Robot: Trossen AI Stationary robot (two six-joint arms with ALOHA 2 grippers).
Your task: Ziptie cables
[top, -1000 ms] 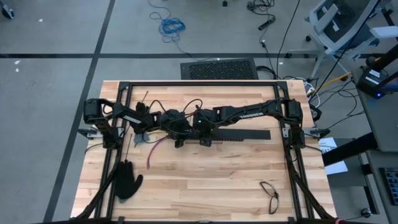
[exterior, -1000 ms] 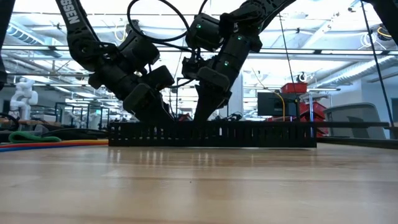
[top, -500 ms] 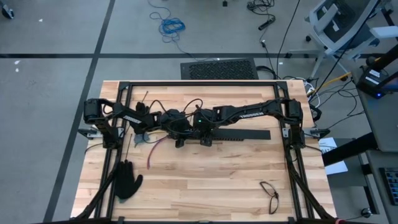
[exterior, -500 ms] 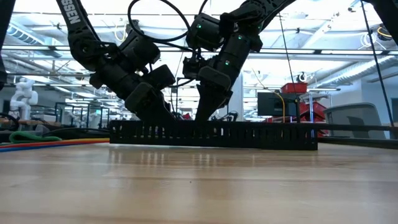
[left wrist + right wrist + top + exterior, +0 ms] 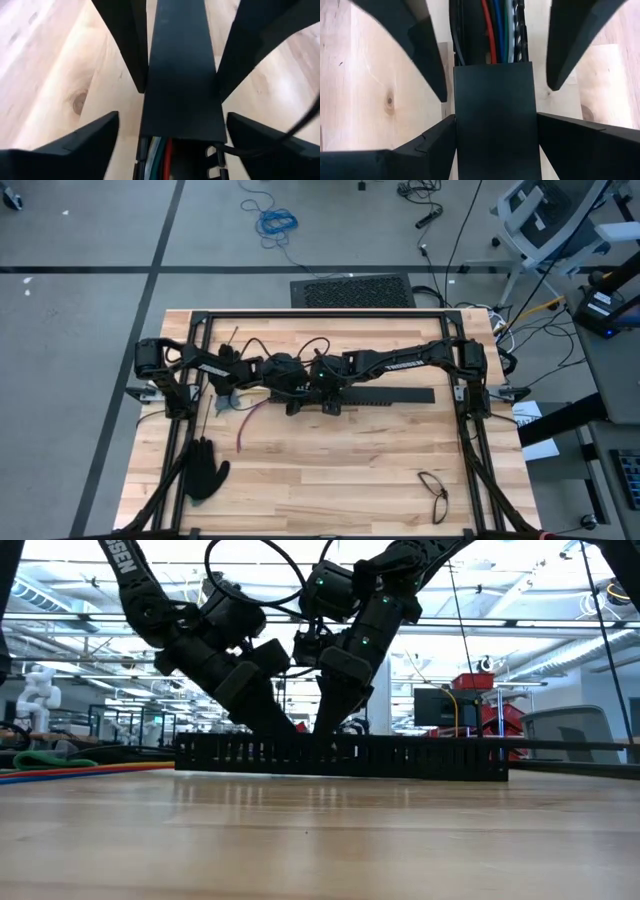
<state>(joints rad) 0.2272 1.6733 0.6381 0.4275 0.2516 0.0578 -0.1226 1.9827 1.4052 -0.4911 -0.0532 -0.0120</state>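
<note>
1. I see both grippers at table centre, over a slotted black bar (image 5: 375, 397) that runs toward 3 o'clock.
2. The left gripper (image 5: 172, 135) straddles the bar with its fingers (image 5: 80, 145) spread wide, one on each side, clear of the bar's walls.
3. The right gripper (image 5: 495, 145) faces it from the other way. Its fingers (image 5: 425, 145) sit just beside the flat lid (image 5: 495, 125) on both sides; I cannot tell whether they touch it.
4. The cables (image 5: 497, 30) lie inside the bar's channel: red, blue, green and white strands run lengthwise and pass under the lid.
5. In the high view another loose wire (image 5: 250, 423), reddish, lies at 8 o'clock from the grippers, on bare wood.
6. A thin dark ziptie (image 5: 203, 415) lies by the left frame rail, at 9 o'clock.
7. A black glove (image 5: 205, 468) rests at 7 o'clock, and eyeglasses (image 5: 433, 492) at 5 o'clock.
8. Writing: white letters on the left arm in the low view read "SSEN" (image 5: 128, 558). Lettering on the right arm in the high view reads "TROSSEN".
</note>
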